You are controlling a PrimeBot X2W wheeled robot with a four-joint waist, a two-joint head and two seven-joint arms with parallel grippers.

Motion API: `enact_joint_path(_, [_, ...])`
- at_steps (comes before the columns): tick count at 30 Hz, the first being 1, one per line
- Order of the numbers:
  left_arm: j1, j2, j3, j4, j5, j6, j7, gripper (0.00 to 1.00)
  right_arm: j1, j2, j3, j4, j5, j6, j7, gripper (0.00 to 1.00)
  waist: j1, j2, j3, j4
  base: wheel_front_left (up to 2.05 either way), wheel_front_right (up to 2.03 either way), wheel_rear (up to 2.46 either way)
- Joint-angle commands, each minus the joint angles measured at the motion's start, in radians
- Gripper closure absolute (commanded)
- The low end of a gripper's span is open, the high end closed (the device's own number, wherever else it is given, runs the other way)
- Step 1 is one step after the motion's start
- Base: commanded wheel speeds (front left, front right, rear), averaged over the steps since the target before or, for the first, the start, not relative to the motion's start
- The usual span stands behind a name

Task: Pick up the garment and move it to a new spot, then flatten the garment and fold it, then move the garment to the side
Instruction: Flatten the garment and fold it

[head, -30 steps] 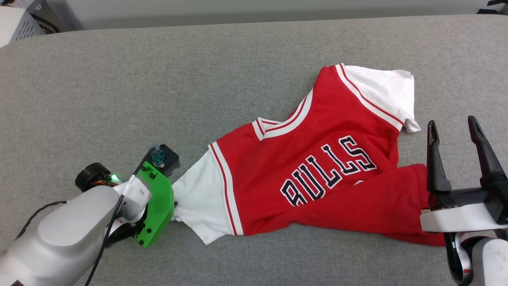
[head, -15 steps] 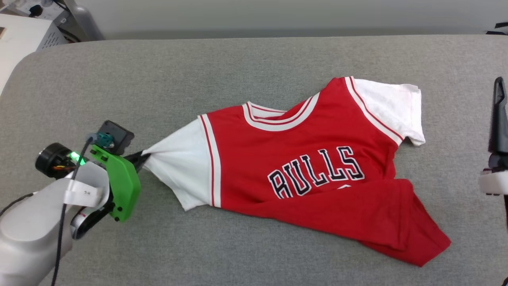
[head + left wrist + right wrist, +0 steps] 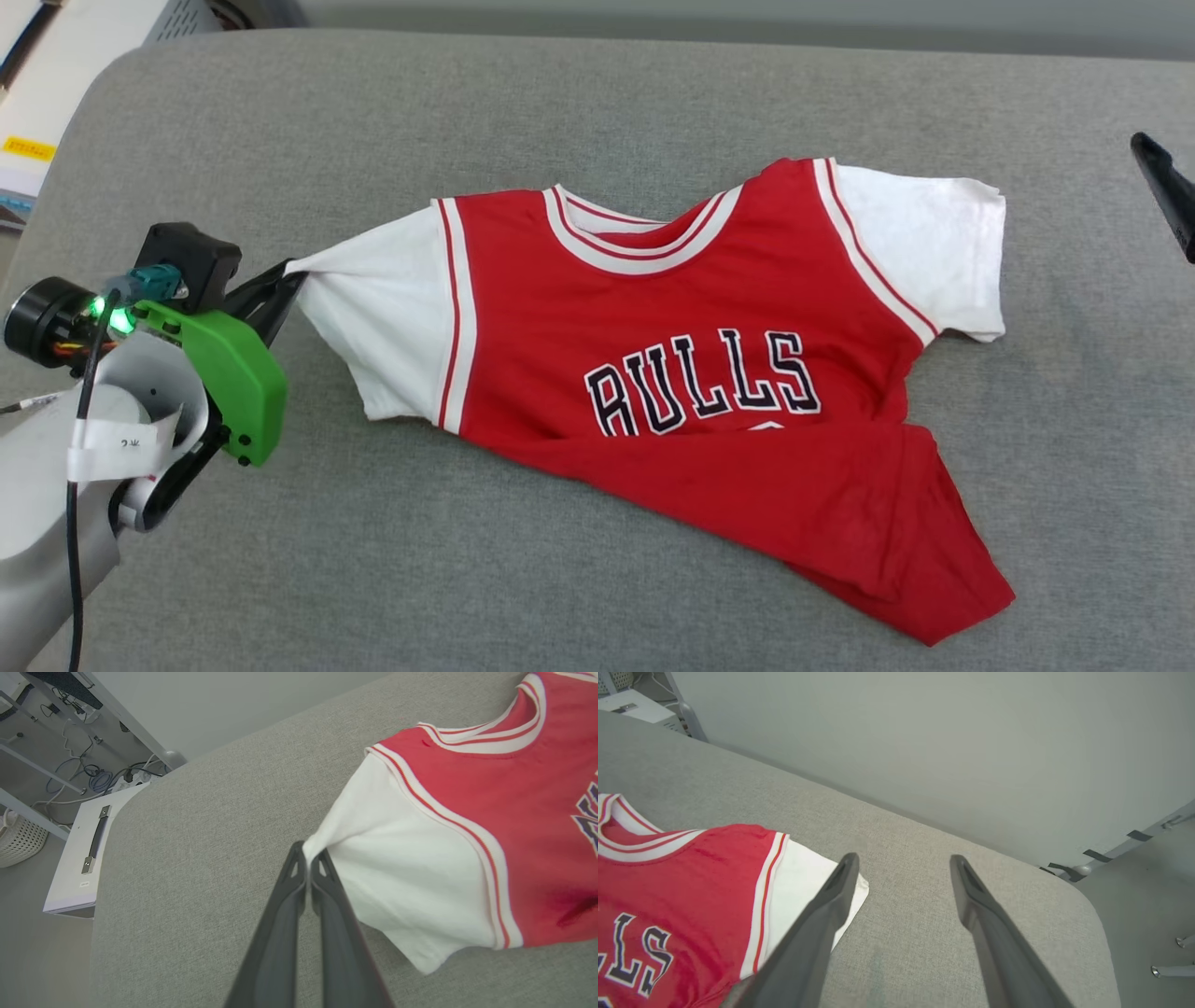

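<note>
The garment (image 3: 672, 373), a red jersey with white sleeves and black lettering, lies face up on the grey table (image 3: 560, 103). Its lower part is folded up over the front, hiding what is below the lettering. My left gripper (image 3: 285, 275) is shut on the edge of the white sleeve at the jersey's left and holds it taut. The left wrist view shows the fingertips (image 3: 308, 856) pinching that sleeve of the garment (image 3: 420, 872). One finger (image 3: 1162, 191) of my right gripper shows at the right edge. My right gripper (image 3: 903, 863) is open, above the table just beyond the other white sleeve (image 3: 803, 891).
The table's rounded left edge (image 3: 107, 868) drops to a white cabinet (image 3: 88, 858), with cables and a white basket (image 3: 18, 840) beyond it. The table's right corner (image 3: 1087, 914) lies ahead of my right gripper. A pale wall stands behind the table.
My left gripper has shut on the sleeve and pulled it out to the left, which straightened the jersey's top. My right gripper has moved away from the hem towards the far sleeve. The camera has shifted.
</note>
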Motion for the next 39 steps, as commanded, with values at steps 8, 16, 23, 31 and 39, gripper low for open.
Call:
enact_joint_path(8, [-0.061,-0.006,0.013,-0.109,0.065,0.065,-0.03,1.0,-0.255,-0.104,0.185,0.105,0.206,-0.001,0.417,0.0,-0.0001,-0.0001,0.149,0.069,0.0,0.0,0.0])
enact_joint_path(16, [-0.097,-0.026,0.023,-0.159,0.104,0.096,-0.056,1.0,-0.393,-0.089,0.308,0.223,0.183,-0.001,0.522,0.0,-0.0001,-0.0001,0.246,0.106,0.0,0.0,0.0])
enact_joint_path(23, [-0.12,-0.05,0.028,-0.168,0.121,0.107,-0.079,1.0,-0.374,-0.096,0.404,0.319,0.179,-0.001,0.496,0.0,-0.0001,-0.0001,0.297,0.129,0.0,0.0,0.0])
enact_joint_path(31, [-0.122,-0.058,0.025,-0.154,0.123,0.105,-0.09,1.0,-0.328,-0.128,0.512,0.333,0.251,-0.001,0.49,1.0,-0.0001,-0.0001,0.294,0.118,0.0,0.0,0.0])
enact_joint_path(39, [-0.109,-0.054,0.025,-0.122,0.112,0.103,-0.102,1.0,-0.406,-0.126,0.53,0.327,0.205,-0.001,0.267,1.0,-0.0001,-0.0001,0.233,0.092,0.0,0.0,0.0])
